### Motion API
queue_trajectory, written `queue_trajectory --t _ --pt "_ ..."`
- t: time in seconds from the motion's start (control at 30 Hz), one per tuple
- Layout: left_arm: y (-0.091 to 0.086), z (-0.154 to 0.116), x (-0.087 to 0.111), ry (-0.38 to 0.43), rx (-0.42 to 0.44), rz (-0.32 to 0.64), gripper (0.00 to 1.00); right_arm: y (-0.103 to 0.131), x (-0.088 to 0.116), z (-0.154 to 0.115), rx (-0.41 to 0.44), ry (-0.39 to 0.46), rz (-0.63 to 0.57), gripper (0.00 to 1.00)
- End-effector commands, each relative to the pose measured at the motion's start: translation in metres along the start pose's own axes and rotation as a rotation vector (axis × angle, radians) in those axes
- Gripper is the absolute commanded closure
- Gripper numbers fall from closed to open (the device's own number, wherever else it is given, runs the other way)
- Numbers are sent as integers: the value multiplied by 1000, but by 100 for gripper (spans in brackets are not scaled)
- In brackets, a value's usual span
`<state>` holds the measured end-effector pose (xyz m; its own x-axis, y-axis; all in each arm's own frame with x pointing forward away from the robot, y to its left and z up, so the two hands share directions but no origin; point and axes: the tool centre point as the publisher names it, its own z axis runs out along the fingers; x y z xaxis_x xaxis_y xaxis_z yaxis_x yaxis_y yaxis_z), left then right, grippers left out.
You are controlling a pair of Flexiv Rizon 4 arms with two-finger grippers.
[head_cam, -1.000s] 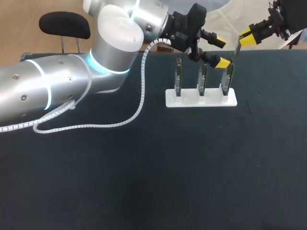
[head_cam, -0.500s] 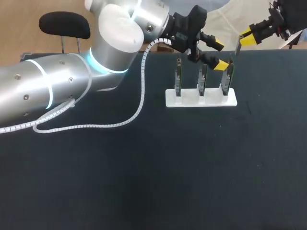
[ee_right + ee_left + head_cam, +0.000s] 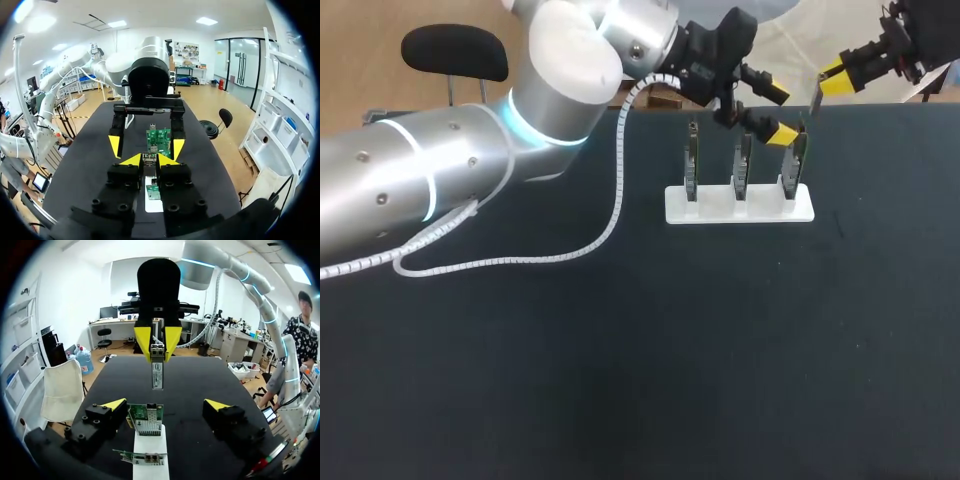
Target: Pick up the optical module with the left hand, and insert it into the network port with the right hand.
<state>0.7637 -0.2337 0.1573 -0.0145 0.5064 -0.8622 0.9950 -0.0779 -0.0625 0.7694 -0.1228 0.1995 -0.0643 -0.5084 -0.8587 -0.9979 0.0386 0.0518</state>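
A slim silver optical module (image 3: 157,371) hangs from my right gripper (image 3: 157,342), which is shut on its upper end (image 3: 149,159). In the head view that gripper (image 3: 840,78) hovers above the table's far right edge, the module (image 3: 814,101) pointing down. A white rack (image 3: 740,206) holds three upright green network cards (image 3: 742,163). My left gripper (image 3: 777,112) is open over the rightmost card (image 3: 798,157). In the left wrist view its fingers (image 3: 165,405) stand wide on either side of that card (image 3: 146,419), touching nothing. The right gripper (image 3: 150,159) faces the left gripper's fingertips (image 3: 115,145) across the card (image 3: 158,140).
A white coiled cable (image 3: 610,215) trails from the left arm across the black table (image 3: 640,360). The rack's white base (image 3: 150,447) runs under the left gripper.
The left arm's upper links have shifted slightly up and right. Both grippers stay roughly where they were, and the module is still held.
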Motion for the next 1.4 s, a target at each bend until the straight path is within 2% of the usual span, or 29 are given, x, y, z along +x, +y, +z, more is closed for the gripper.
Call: queue_trajectory --t 0.03,0.8,1.4 --pt "5 2 -1 6 10 -4 0 0 0 0 2 1 0 100" --pt "5 2 0 -5 6 -3 0 -2 8 9 -25 60 -40 100" --pt "5 2 0 -5 6 -3 0 2 13 16 12 72 -29 100"
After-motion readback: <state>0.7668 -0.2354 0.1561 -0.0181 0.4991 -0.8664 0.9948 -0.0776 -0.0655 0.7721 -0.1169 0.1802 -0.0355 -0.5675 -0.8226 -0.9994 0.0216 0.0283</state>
